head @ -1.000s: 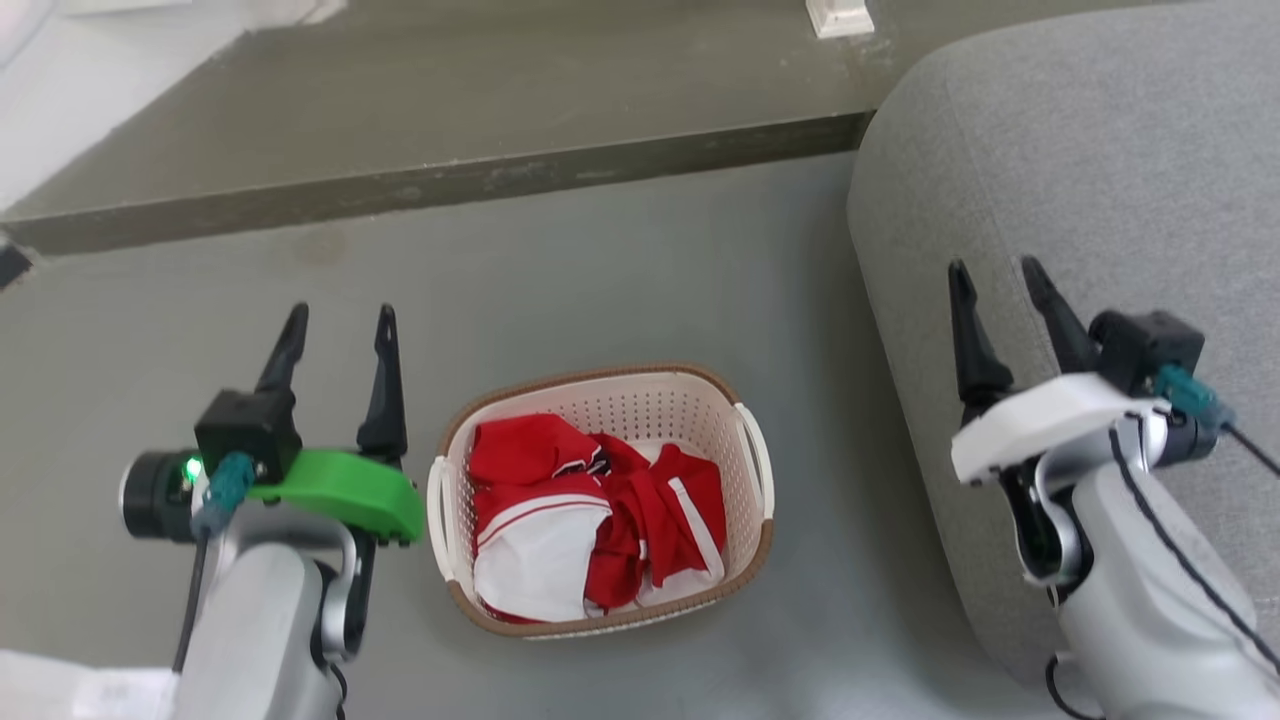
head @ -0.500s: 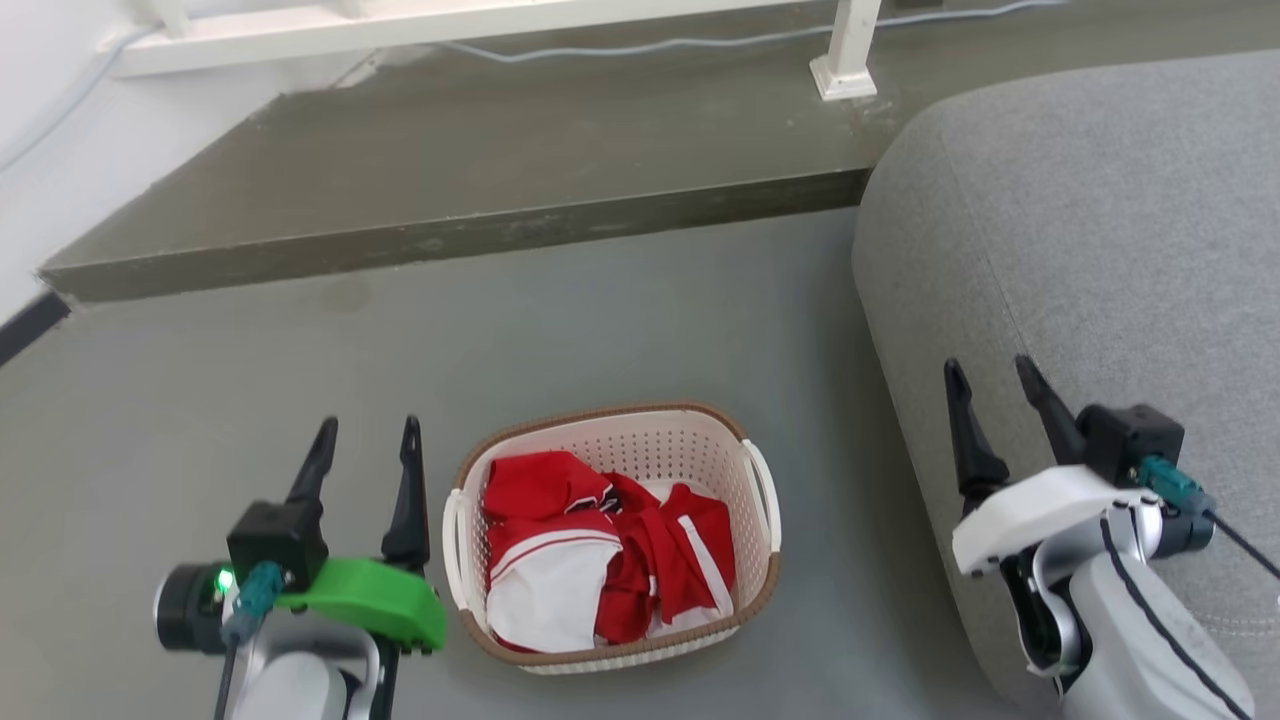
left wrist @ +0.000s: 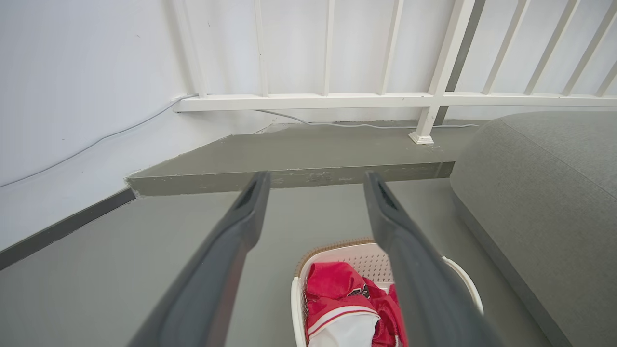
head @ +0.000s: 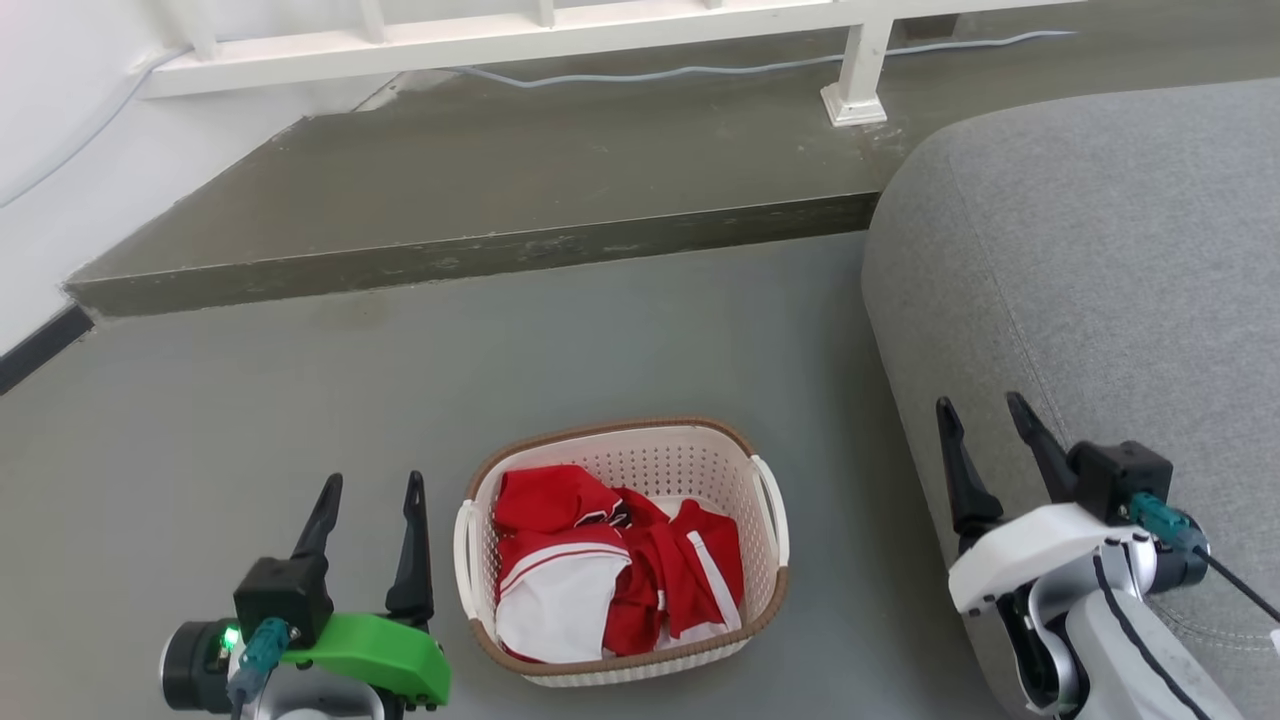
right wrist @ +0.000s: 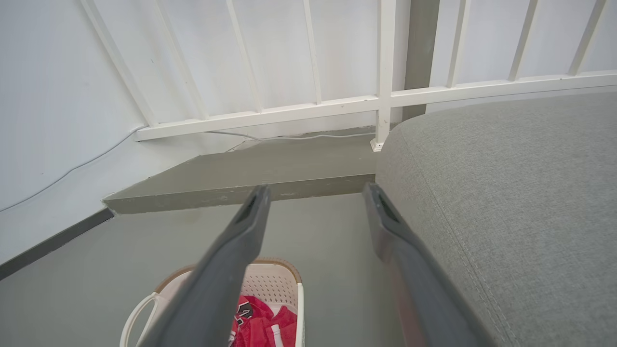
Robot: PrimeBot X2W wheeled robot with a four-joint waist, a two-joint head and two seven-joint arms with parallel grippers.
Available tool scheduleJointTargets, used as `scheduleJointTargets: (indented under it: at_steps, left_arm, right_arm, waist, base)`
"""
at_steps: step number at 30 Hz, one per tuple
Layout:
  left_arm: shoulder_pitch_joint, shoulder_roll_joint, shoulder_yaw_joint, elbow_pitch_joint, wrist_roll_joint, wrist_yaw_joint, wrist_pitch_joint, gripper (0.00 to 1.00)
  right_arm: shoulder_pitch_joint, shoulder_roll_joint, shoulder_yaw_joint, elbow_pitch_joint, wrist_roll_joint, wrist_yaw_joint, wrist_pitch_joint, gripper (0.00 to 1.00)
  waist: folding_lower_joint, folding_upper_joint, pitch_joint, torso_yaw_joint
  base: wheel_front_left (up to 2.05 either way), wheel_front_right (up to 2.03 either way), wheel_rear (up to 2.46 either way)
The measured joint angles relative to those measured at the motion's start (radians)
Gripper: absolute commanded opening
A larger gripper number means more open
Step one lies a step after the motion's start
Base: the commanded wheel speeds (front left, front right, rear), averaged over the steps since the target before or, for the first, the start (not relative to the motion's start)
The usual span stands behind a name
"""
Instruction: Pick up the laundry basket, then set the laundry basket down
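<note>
Cream perforated plastic, rounded-rectangular, brown woven-look rim (head: 600,428), two white loop handles (head: 463,560): one basket (head: 655,462) on smooth grey floor (head: 600,340), holding crumpled red-and-white cloth (head: 645,565). Just left of it, left gripper (head: 373,478), spread open, empty; well right, near coarse grey sofa (head: 1100,250) (rounded edge), right gripper (head: 978,400), likewise parted, empty.

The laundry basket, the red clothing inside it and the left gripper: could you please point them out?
laundry basket (head: 650,468): head view, far perforated wall.
red clothing (head: 545,497): head view, upper red fold.
left gripper (head: 373,478): head view, midway between its fingertips.
</note>
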State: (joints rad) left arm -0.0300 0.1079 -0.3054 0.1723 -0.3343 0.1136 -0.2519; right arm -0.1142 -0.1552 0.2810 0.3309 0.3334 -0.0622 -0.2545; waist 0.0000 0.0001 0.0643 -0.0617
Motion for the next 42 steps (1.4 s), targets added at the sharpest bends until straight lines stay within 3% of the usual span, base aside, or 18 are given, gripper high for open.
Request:
scheduleJointTargets:
  at_steps: [23,24,32,42]
  left_arm:
    - [0.036,-0.001,-0.014,-0.052,0.040,0.002,0.000,1.00]
    - [0.036,-0.001,-0.014,-0.053,0.040,0.002,0.000,0.00]
    - [0.056,-0.007,-0.022,-0.020,0.024,0.000,0.005,0.00]
    - [0.073,-0.016,-0.014,-0.035,-0.107,-0.021,0.013,0.00]
  right_arm:
    - [0.041,-0.002,-0.005,-0.008,-0.019,-0.001,0.000,1.00]
    - [0.041,-0.003,-0.005,-0.008,-0.019,-0.001,0.000,0.00]
    - [0.076,0.017,-0.009,0.024,-0.005,0.002,0.002,0.00]
    - [0.076,0.026,-0.046,0.021,0.127,0.018,0.037,0.00]
  waist:
    - [0.0000,0.0000,-0.009,0.012]
    - [0.0000,0.0000,-0.008,0.012]
    - [0.0000,0.0000,-0.009,0.014]
    - [0.0000,0.0000,-0.015,0.020]
  base:
    - [0.00,0.00,0.00]
    - [0.00,0.00,0.00]
    - [0.00,0.00,0.00]
    - [0.00,0.00,0.00]
